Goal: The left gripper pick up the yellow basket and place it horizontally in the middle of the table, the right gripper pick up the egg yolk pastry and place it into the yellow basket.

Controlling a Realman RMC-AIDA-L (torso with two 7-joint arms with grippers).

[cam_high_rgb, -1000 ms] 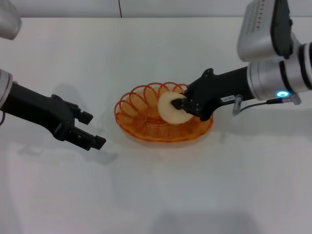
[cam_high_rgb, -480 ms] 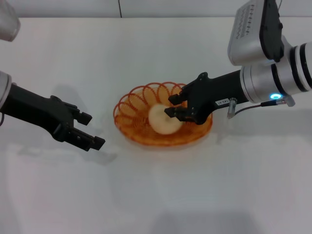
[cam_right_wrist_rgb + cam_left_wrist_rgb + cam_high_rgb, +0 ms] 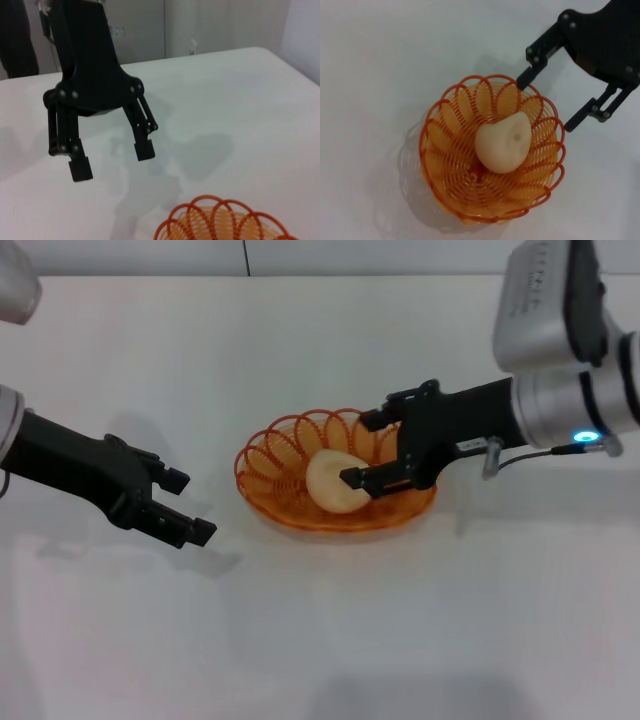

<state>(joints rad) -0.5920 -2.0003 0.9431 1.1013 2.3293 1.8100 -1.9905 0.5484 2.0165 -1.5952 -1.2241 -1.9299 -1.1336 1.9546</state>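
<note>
The white worktop (image 3: 320, 620) is stretching out under both of my arms. The orange-yellow wire basket (image 3: 270, 455) (image 3: 440, 145) (image 3: 220, 220) is sitting flat on it, directly beneath my right pincer (image 3: 362, 450) (image 3: 545, 105) and well apart from my left pincer (image 3: 192, 506) (image 3: 112, 162).

I am holding my right pincer over the basket's near-arm side with its fingers spread apart and gripping nothing. One finger is hanging by the far scalloped rim, the other toward the front. I am keeping my left pincer off to the side, above bare worktop, its fingers apart as well and pointing toward the basket.

The egg yolk pastry (image 3: 330, 483) (image 3: 502, 144) is lying inside the basket on the woven base, tilted on its side. It is just beside the front finger of my right pincer; I cannot tell whether they are touching.
</note>
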